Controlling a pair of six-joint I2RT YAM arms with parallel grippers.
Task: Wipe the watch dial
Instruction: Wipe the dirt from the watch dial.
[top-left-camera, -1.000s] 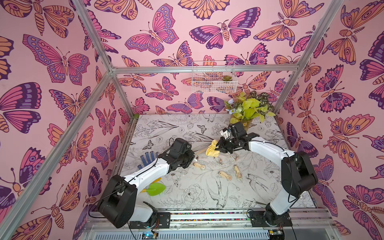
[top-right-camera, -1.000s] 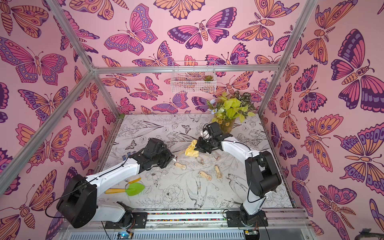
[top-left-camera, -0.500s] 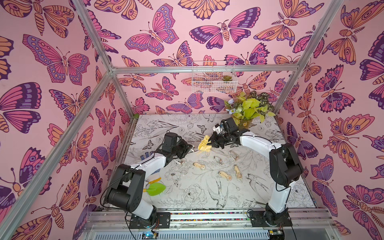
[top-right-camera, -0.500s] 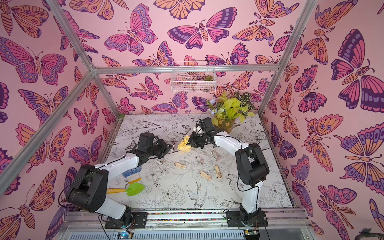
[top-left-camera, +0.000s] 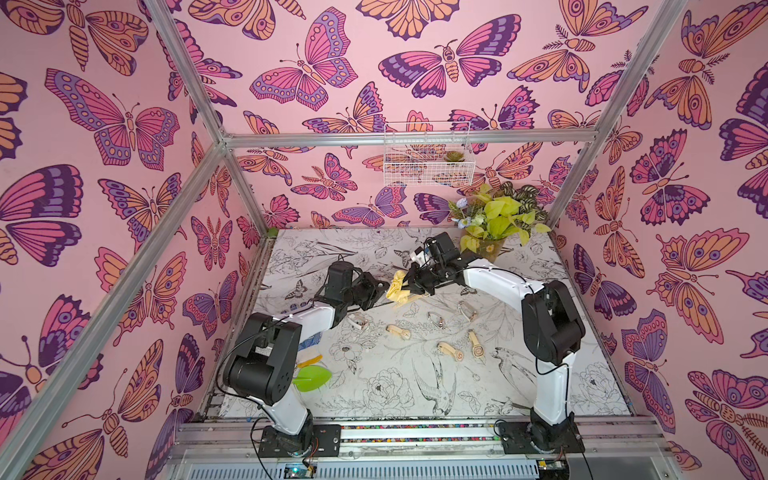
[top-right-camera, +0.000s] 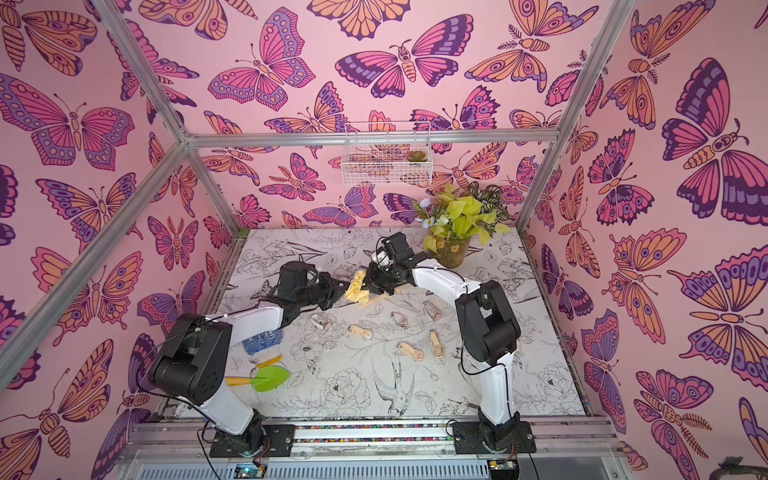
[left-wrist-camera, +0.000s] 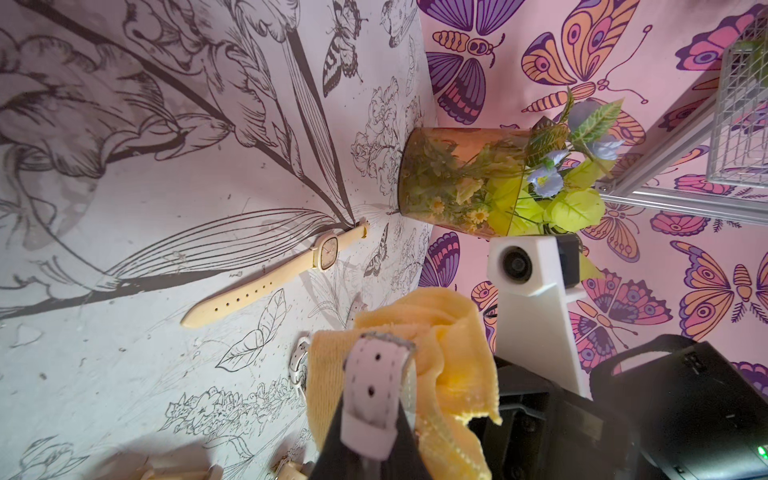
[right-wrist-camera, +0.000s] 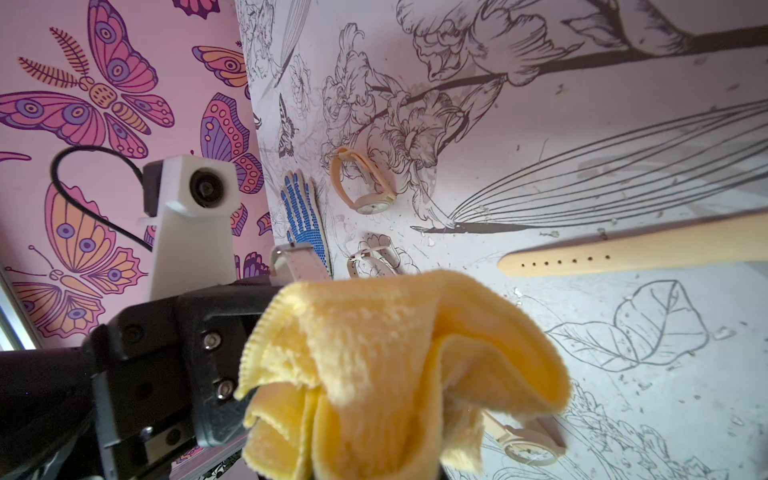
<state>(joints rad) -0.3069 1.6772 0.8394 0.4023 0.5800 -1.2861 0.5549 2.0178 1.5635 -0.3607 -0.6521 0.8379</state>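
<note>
Left wrist view: left hand (left-wrist-camera: 370, 432) clamps white watch strap (left-wrist-camera: 376, 374), tip-to-tip with right hand (top-left-camera: 415, 282) clamping yellow cloth (left-wrist-camera: 449, 353).

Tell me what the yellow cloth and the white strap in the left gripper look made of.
The yellow cloth: soft, fuzzy microfibre or terry, probably; napped matte surface, stitched edge, limp folds. The white strap: likely leather or faux leather; smooth matte face, stitching along the edges, punched holes.

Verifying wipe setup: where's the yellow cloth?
In both top views the yellow cloth hangs over the table centre, pinched in the right gripper, beside the watch strap in the left gripper.
</note>
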